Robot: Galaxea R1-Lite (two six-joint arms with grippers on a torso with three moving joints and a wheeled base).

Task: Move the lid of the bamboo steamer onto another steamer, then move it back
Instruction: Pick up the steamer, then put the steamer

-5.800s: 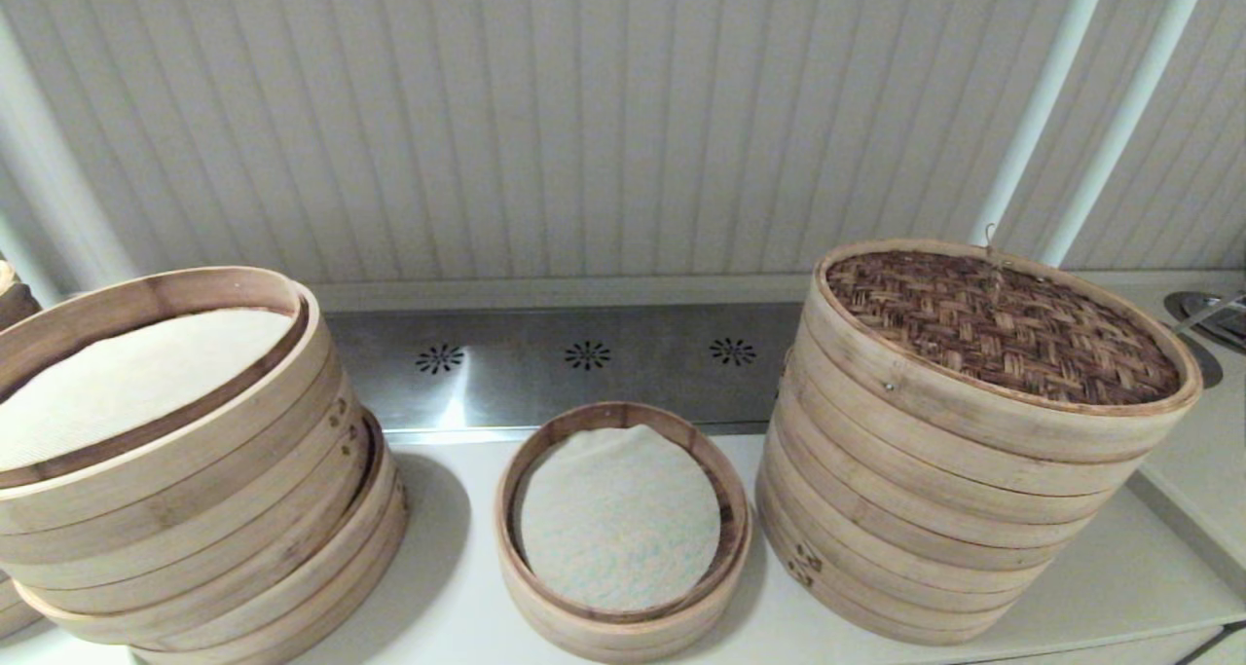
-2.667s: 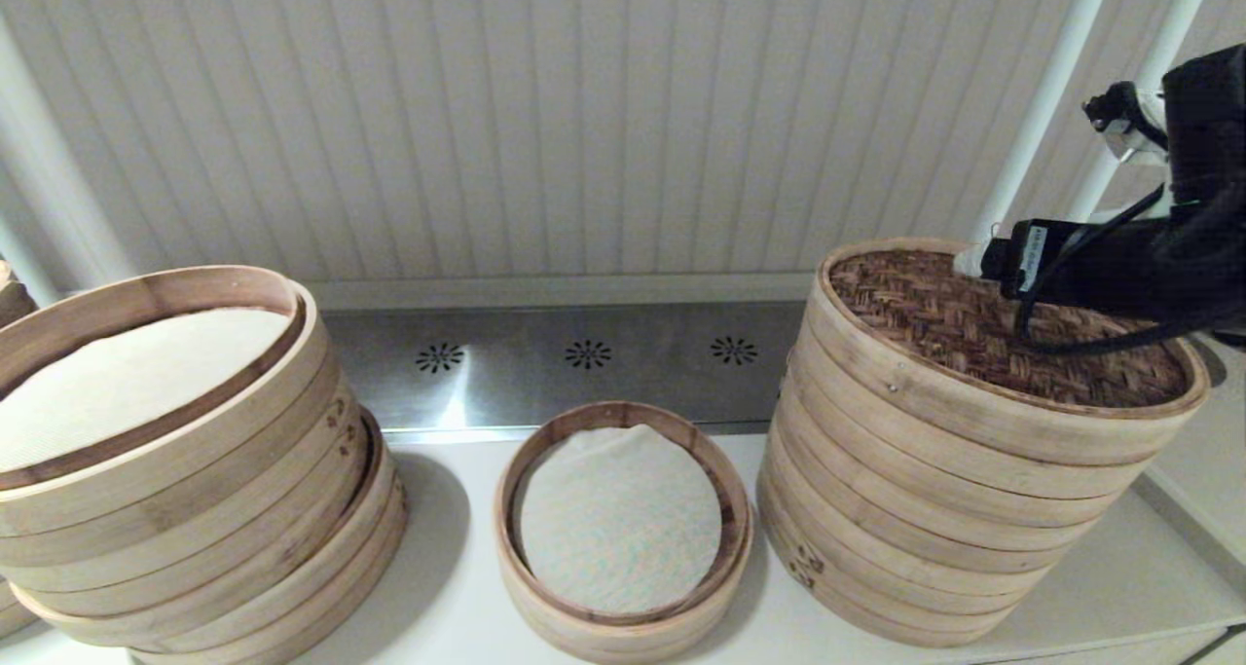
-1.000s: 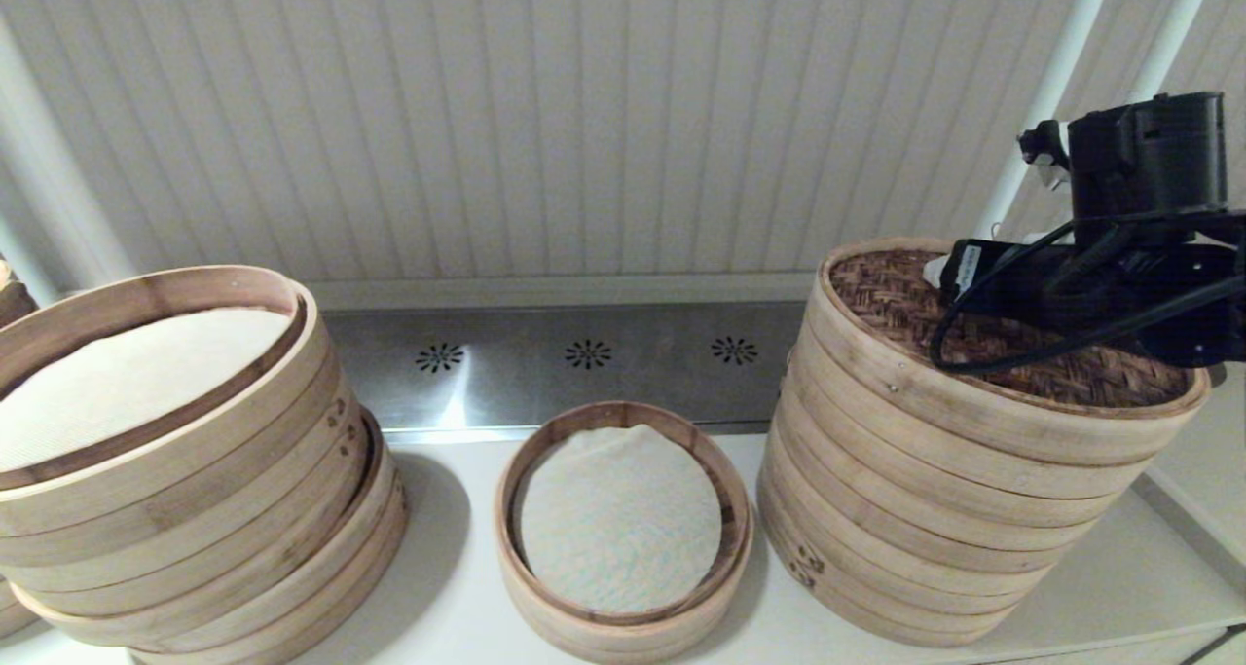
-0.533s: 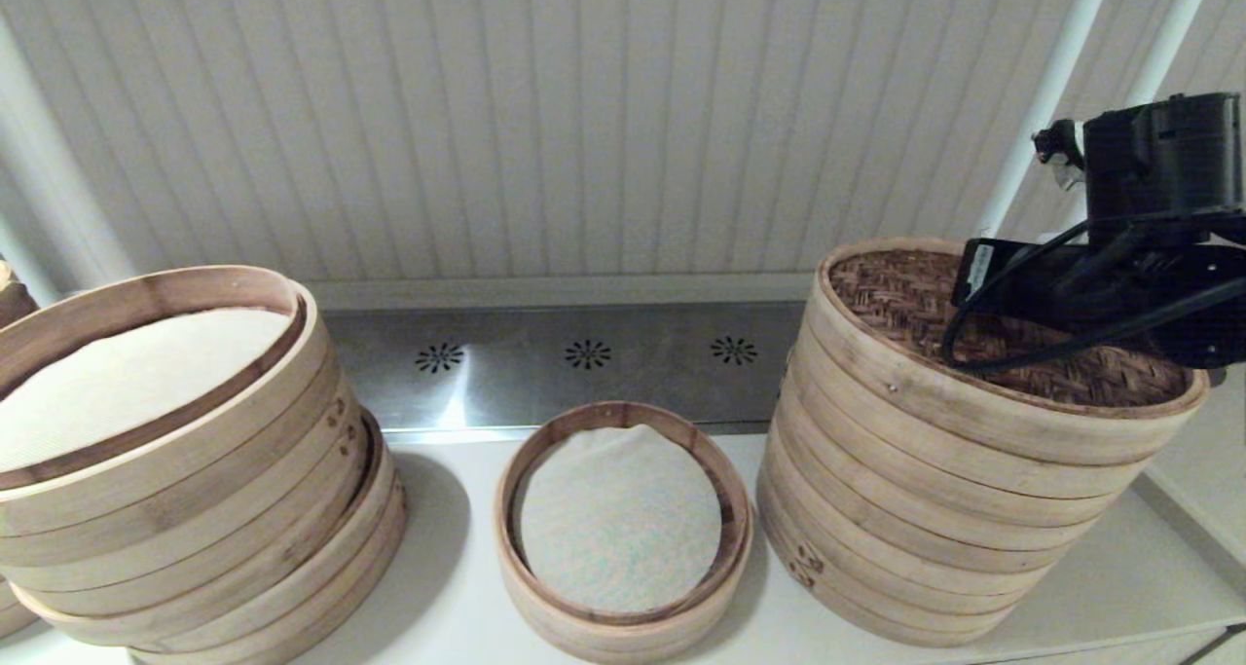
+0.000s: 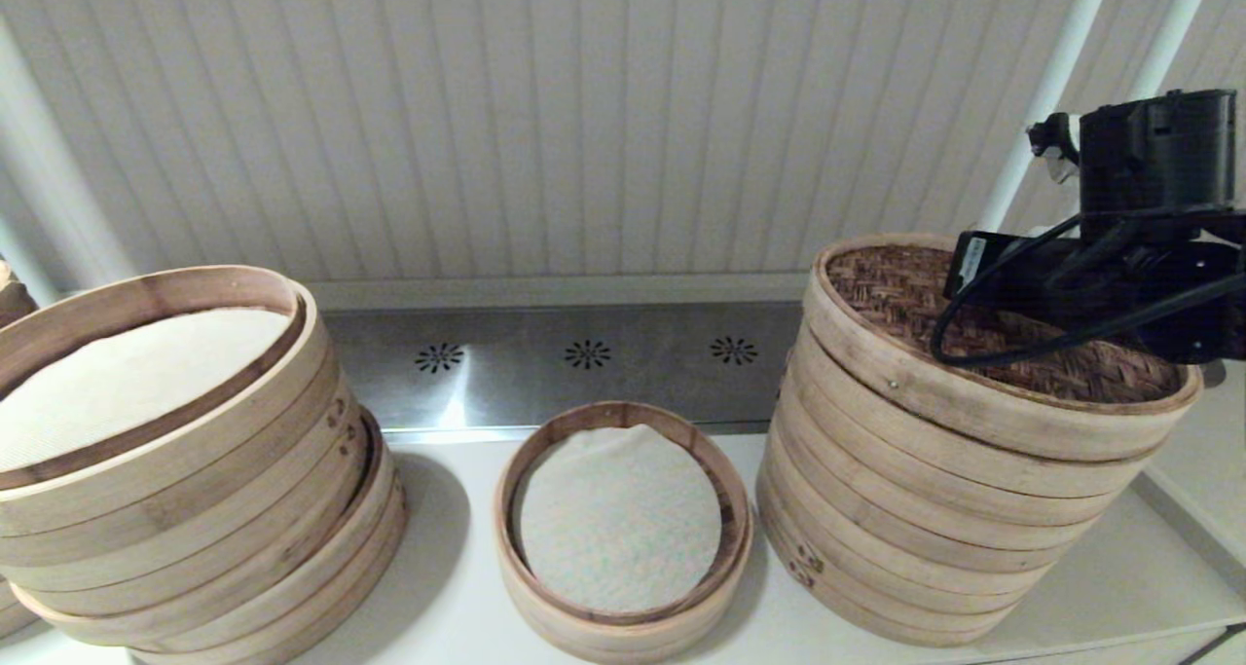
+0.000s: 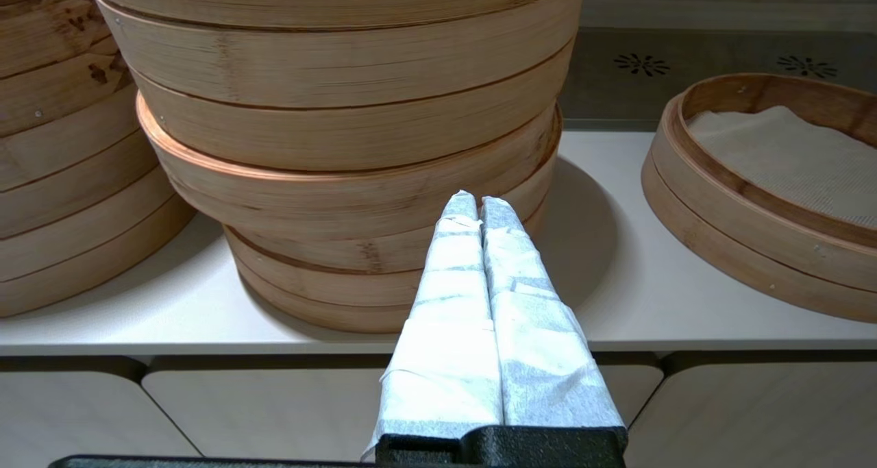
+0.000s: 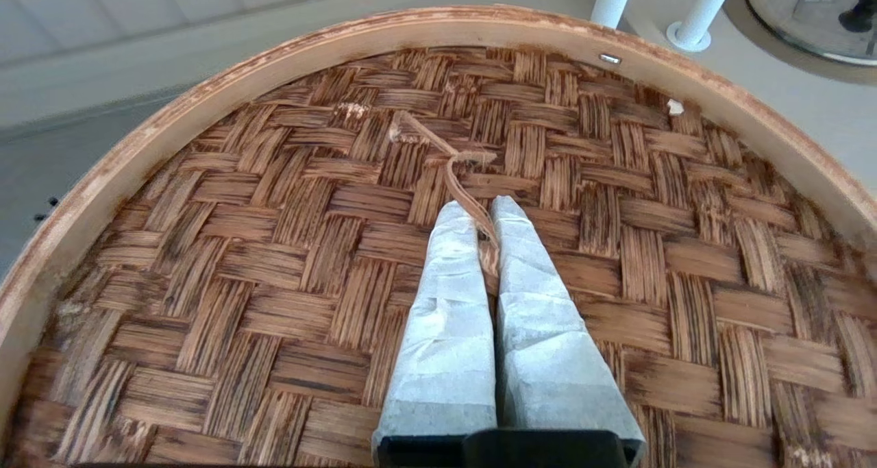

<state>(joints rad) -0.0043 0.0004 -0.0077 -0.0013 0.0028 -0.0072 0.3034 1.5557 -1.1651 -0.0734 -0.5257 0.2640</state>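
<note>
The bamboo steamer lid [image 5: 896, 295], dark woven top with a pale rim, lies on top of the tall stack [image 5: 915, 548] at the right. My right gripper [image 7: 479, 211] rests on the weave near the lid's middle, shut on the lid's twine loop [image 7: 458, 180], which runs up between the wrapped fingertips. The black right arm [image 5: 1119, 276] covers the lid's right half in the head view. The short single-tier steamer [image 5: 623, 636] with a white liner stands at the centre, uncovered. My left gripper [image 6: 478, 204] is shut and empty, low in front of the counter by the left stack.
A wide leaning stack [image 5: 195, 529] with a cream liner fills the left side. Two white pipes [image 5: 1051, 91] rise behind the tall stack. A steel strip with vent holes [image 5: 584, 353] runs along the back. Bare counter [image 6: 616, 297] lies between the left stack and the short steamer.
The right arm came in from the right over the lid and settled on its middle. In the last half second the lid's left rim has risen very slightly.
</note>
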